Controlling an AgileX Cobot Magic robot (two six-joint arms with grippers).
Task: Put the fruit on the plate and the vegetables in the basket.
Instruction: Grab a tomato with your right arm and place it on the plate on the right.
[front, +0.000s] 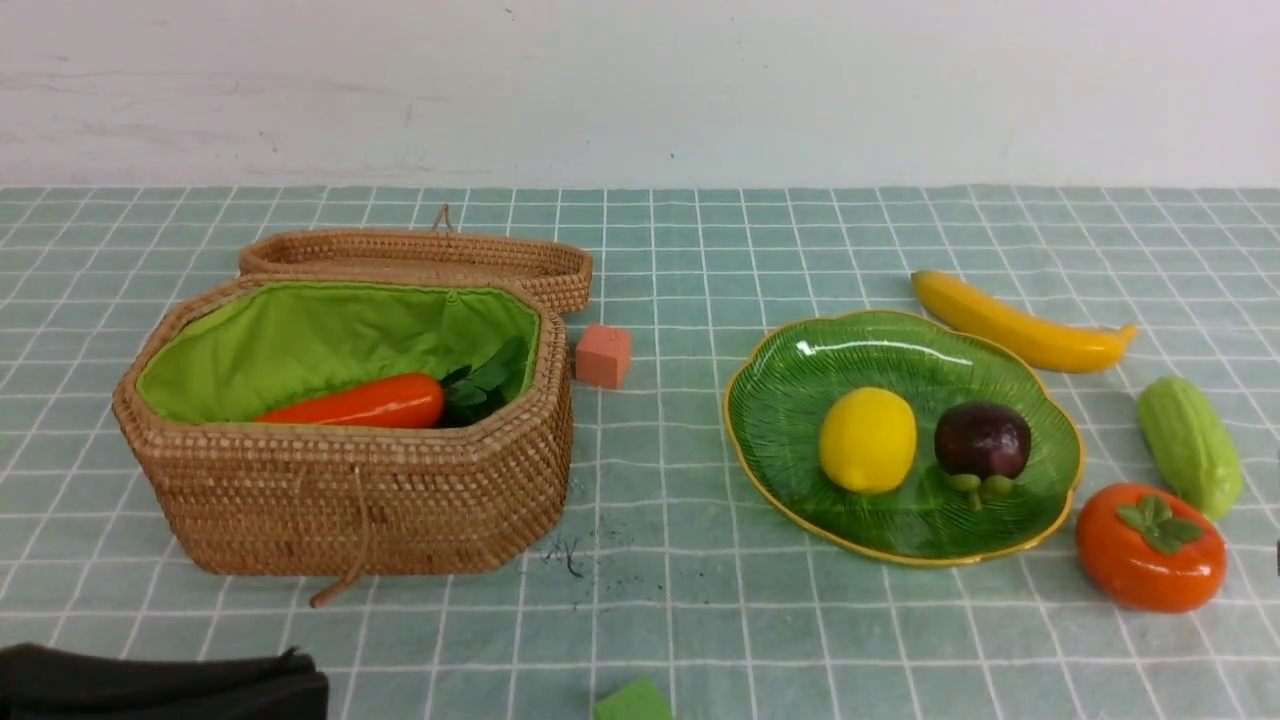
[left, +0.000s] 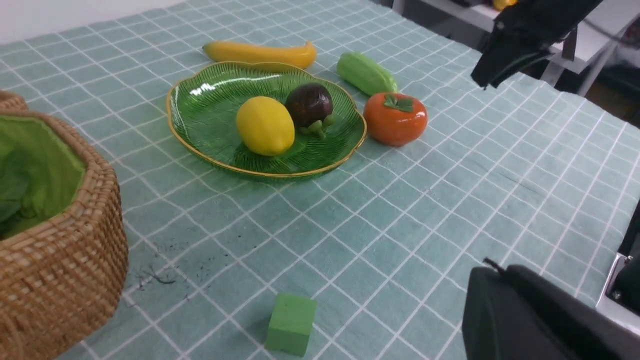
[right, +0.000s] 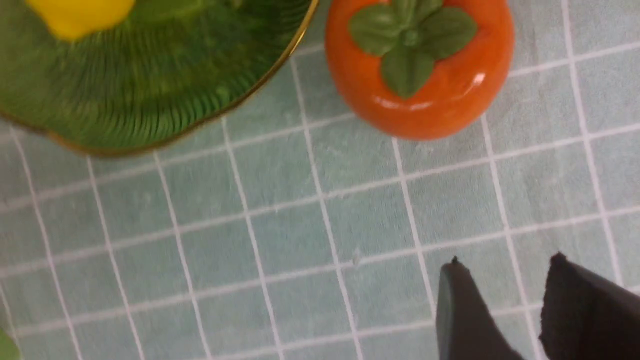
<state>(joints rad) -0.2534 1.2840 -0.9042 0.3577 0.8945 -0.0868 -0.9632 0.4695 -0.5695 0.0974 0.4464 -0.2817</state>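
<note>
Two fruits lie on the plate (front: 790, 400): the lemon (front: 867, 440) and, just to its right, the mangosteen (front: 982, 440), with its small green leaves turned toward the robot. The banana (front: 1020, 325) lies on the checked tablecloth (front: 660, 260) just behind the plate's far right edge. The persimmon (front: 1150, 548) stands on the cloth just beside the plate's near right rim, green top up. The gourd (front: 1188, 445) lies between those two, to the right of the plate and apart from it

On the left stands the basket (front: 350, 500), its lid (front: 420, 255) lying open behind it. The carrot (front: 360, 402) rests inside against the green lining, with dark green leaves (front: 485, 385) at its right end. A pink cube (front: 603, 355) sits on the cloth just right of the basket's far corner, and a green cube (front: 633, 702) sits at the near edge, between basket and plate

The right gripper (right: 505, 260) hangs over bare cloth near the persimmon, not touching it. Its jaws are a little apart, with only cloth showing between them, and it holds nothing. The left gripper (front: 160, 685) shows only as a dark shape low at the near left corner, and its jaws are closed on nothing
</note>
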